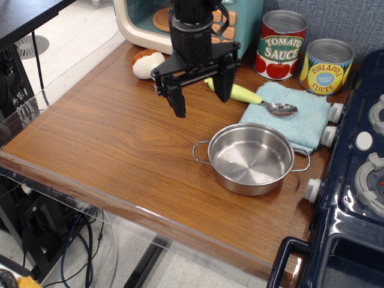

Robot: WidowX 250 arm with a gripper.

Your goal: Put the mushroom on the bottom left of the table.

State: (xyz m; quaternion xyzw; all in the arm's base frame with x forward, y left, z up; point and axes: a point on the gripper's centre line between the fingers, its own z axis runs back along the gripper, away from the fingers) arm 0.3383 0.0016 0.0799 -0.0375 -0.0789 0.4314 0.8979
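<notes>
the gripper (200,96) hangs above the table (108,144) with its two fingers spread wide and nothing between them. the mushroom (147,63) lies at the far side of the table, close to the teal toy (141,24), and the arm hides part of it. only its brown cap and some of the white stem show. the gripper is near it but not touching it.

a few things could go wrong. the mushroom is soft and round, so if the fingers close on the edge of the cap it may squish out and roll away. it sits close to the teal toy, so a finger coming down on that side could bump the toy or push the mushroom against it. the spoon (255,100) on the blue cloth (300,114) lies just beside the right finger, and a low swing could knock it. the pan (252,159) sits on the right side of the table, so a low carry that strays to the right might clip its handle.
</notes>
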